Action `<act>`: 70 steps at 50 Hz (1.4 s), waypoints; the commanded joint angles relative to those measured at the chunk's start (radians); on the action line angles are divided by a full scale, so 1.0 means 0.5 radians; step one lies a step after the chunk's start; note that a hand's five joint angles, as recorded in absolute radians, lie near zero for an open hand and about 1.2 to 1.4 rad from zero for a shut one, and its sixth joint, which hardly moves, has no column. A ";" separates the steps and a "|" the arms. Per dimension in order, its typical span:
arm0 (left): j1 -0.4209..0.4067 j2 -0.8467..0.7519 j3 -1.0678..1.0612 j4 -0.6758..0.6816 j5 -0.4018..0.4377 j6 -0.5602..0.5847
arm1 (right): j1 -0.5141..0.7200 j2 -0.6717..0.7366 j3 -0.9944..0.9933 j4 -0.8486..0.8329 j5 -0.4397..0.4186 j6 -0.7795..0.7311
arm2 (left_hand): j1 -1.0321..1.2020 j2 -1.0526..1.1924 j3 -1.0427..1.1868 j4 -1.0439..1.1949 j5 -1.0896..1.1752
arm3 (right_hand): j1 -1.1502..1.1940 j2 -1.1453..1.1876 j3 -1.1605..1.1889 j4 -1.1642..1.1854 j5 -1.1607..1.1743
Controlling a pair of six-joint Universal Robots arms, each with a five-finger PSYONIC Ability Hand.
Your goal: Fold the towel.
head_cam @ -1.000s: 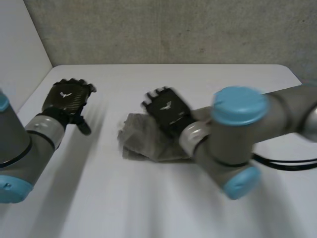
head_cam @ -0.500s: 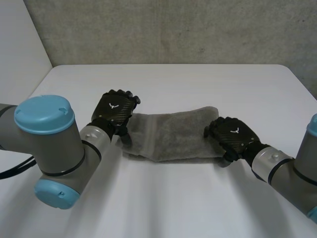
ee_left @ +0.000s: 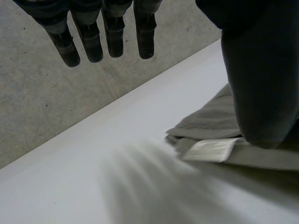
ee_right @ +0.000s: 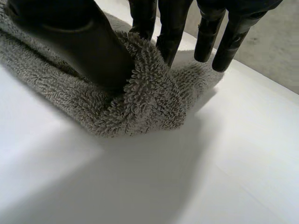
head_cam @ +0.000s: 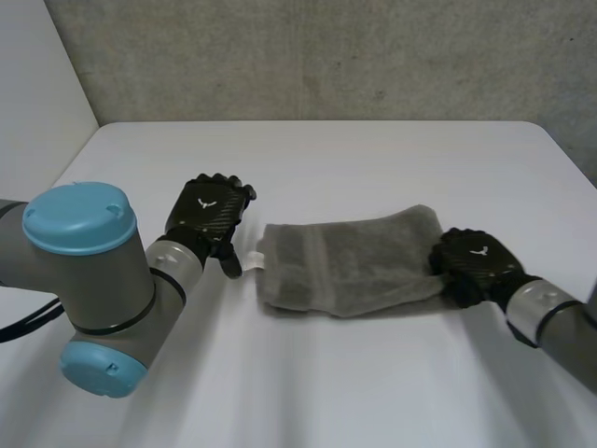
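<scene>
Towel (head_cam: 350,266) — grey, rumpled long lump | R robot hand (head_cam: 476,264) pinches end

Grey towel (head_cam: 345,266) of looped terry cloth, smooth matt white table (head_cam: 373,159), rough speckled grey wall (head_cam: 326,56)

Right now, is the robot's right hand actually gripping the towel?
Yes, the right hand pinches a bunched end of the towel between its thumb and fingers.
</scene>
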 commanded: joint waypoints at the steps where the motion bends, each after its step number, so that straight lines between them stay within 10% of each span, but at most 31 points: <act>1: 0.023 0.025 -0.003 -0.007 -0.002 0.000 | -0.240 -0.193 0.005 0.326 -0.183 -0.291 | -0.204 -0.123 -0.104 -0.117 -0.081 | 0.181 0.253 -0.087 -0.152 0.113; 14: 0.032 0.022 0.003 0.005 -0.002 0.000 | 0.239 -0.472 -0.446 0.681 -0.213 -0.374 | -0.204 -0.123 -0.104 -0.117 -0.081 | 0.181 0.253 -0.087 -0.152 0.113; 20: 0.029 0.065 0.003 0.008 -0.002 0.000 | 0.959 -0.142 -0.813 0.678 -0.066 -0.368 | -0.210 -0.129 -0.104 -0.117 -0.087 | 0.181 0.253 -0.087 -0.152 0.113; 31: 0.029 0.187 0.009 0.011 -0.051 -0.184 | 1.343 0.506 -1.124 0.651 0.225 -0.365 | -0.210 -0.129 -0.104 -0.117 -0.087 | 0.181 0.253 -0.087 -0.152 0.113; 34: 0.032 0.191 0.009 0.011 -0.054 -0.187 | 1.347 0.519 -1.121 0.623 0.247 -0.362 | -0.210 -0.129 -0.104 -0.117 -0.087 | 0.181 0.253 -0.087 -0.152 0.113; 36: 0.032 0.191 0.012 0.011 -0.051 -0.187 | 1.328 0.507 -1.078 0.565 0.284 -0.282 | -0.210 -0.129 -0.104 -0.117 -0.087 | -2.216 -2.144 -0.087 -0.152 -2.284; 55: -0.062 0.120 0.224 0.014 -0.051 -0.209 | 0.878 -0.429 -0.446 0.556 0.302 0.739 | -0.210 -0.129 -0.104 -0.117 -0.087 | -2.263 -2.191 -0.087 -0.152 -2.330; 70: -0.278 -0.098 0.190 -0.010 -0.038 -0.289 | 0.592 -0.280 -0.292 0.501 0.284 1.120 | -0.204 -0.123 -0.104 -0.117 -0.081 | -2.263 -2.191 -0.087 -0.152 -2.330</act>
